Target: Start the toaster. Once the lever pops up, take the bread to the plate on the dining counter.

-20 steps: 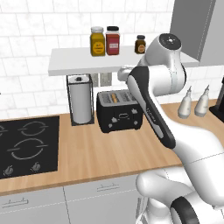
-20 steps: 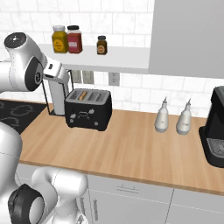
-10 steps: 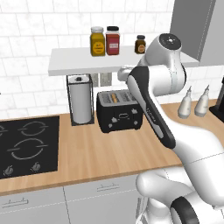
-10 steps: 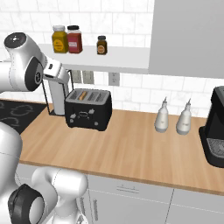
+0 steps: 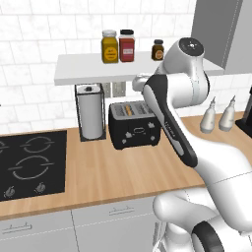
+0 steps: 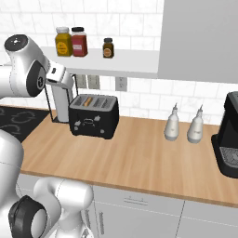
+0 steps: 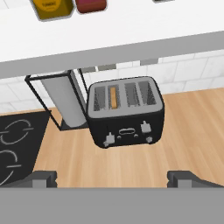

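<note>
We take the toaster (image 5: 135, 125) as our landmark for this entry.

Toaster: black, boxy, four slots on top, white knobs and marks on its front. We find it standing upright on the light-wood counter (image 5: 113, 172), close to the tiled back wall.

Bread (image 7: 113, 96): a thin tan slice, seated down in the second slot from the left as we see it in the hand view. We see only its top edge.

Claw (image 7: 112, 177): we see its two dark tips wide apart with nothing between them. It sits in front of the toaster and above it, well clear and touching nothing.

Paper towel roll (image 5: 91, 114): upright in a thin black wire stand, just beside the toaster on the cooktop side.

Cooktop (image 5: 30, 162): black, set into the counter, beyond the paper towel roll from the toaster.

Shelf (image 6: 111, 61): white, on the wall above the toaster. We count three jars on it: a yellow jar (image 5: 110, 47), a red jar (image 5: 127, 46) and a small dark jar (image 5: 157, 49).

Two pale bottles (image 6: 172, 122) stand together on the counter, well apart from the toaster on the side away from the cooktop.

Coffee machine (image 6: 228, 135): black, beyond the bottles from the toaster.

Outlets (image 6: 94, 82): on the wall behind the toaster, under the shelf.
</note>
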